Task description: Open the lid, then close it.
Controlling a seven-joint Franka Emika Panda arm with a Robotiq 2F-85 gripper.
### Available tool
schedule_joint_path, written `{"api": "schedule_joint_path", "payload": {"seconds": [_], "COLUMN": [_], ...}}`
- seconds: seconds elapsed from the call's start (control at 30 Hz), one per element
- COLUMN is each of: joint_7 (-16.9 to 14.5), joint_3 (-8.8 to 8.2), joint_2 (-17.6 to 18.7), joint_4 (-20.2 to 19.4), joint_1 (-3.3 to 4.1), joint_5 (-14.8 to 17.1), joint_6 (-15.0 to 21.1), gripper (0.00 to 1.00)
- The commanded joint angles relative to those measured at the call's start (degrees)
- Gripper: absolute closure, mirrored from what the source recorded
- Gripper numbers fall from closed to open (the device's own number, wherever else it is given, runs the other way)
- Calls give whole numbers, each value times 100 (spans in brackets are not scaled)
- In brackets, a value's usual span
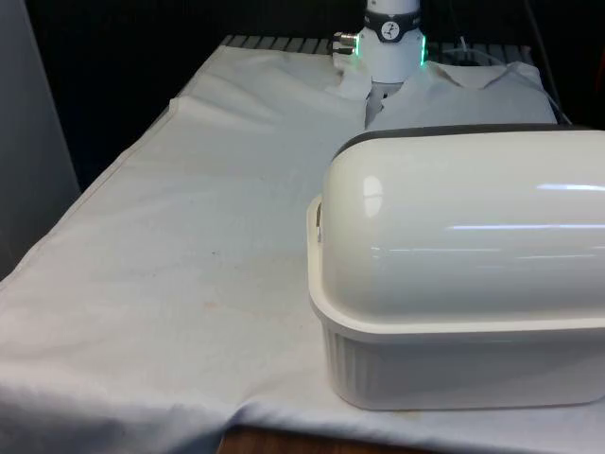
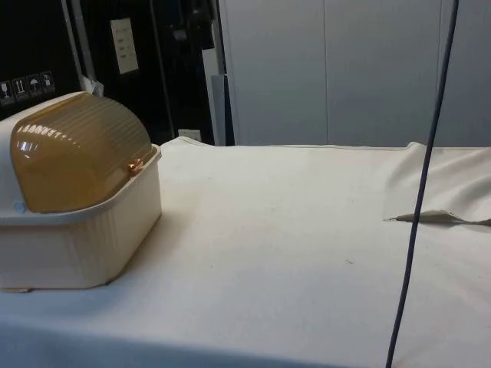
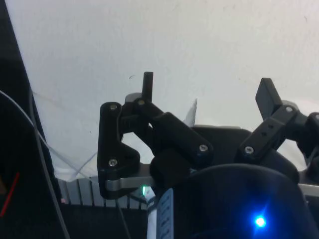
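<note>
The gripper (image 3: 207, 94) is holding its two fingers (image 3: 148, 84) wide apart, gripping nothing and touching nothing, with only bare white cloth (image 3: 164, 40) lying beyond them. The bread box (image 2: 77, 222) is sitting well away from them, at the near end of the table in the front view, on that view's right, its amber lid (image 2: 77, 153) resting fully down over the cream base. Judging from this, the task is not yet begun. The risk is likely lying in the approach: the lid's small handle lip (image 2: 134, 165) is offering little to catch, so the fingers may be slipping off it, or pushing the light box across the cloth.
</note>
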Motion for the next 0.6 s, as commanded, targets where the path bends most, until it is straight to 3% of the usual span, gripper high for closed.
{"api": "schedule_joint_path", "payload": {"seconds": [0.0, 0.1, 0.23, 0.47, 0.5, 0.57], "joint_7": [17, 166, 212, 447, 384, 510], "joint_3": [17, 115, 212, 361, 361, 413], "joint_2": [6, 23, 46, 103, 115, 120], "joint_4": [-23, -149, -218, -378, -344, -441], "joint_1": [6, 46, 23, 52, 34, 63], "joint_5": [0, -52, -57, -195, -143, -229], "joint_6": [46, 286, 372, 802, 699, 951], "gripper": [0, 0, 0, 0, 0, 0]}}
